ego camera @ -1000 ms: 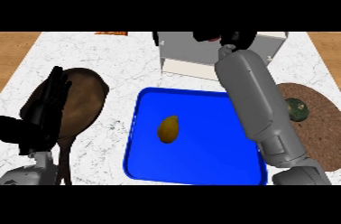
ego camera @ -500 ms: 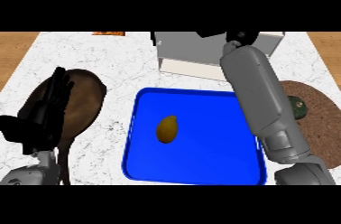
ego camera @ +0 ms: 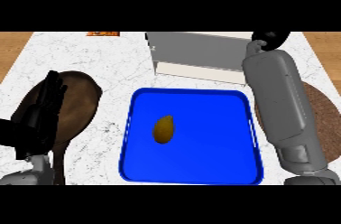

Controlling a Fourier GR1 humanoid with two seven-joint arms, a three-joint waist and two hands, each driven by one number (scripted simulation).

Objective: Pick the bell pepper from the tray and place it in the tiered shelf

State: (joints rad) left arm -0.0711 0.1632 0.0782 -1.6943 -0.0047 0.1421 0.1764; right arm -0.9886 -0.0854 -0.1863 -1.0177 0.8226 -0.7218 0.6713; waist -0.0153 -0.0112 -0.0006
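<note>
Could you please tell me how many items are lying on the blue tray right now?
1: a brownish oval item lies left of the middle of the blue tray. Nothing else shows on it.

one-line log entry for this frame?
left hand: open, resting at left edge | right hand: beside tiered shelf, fingers hidden | blue tray: holds brown item

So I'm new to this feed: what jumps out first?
The bright blue tray at the counter's centre, with a small brownish-yellow item lying left of its middle. The grey right forearm stretches along the tray's right side toward the white shelf; the black left hand rests open at left.
</note>
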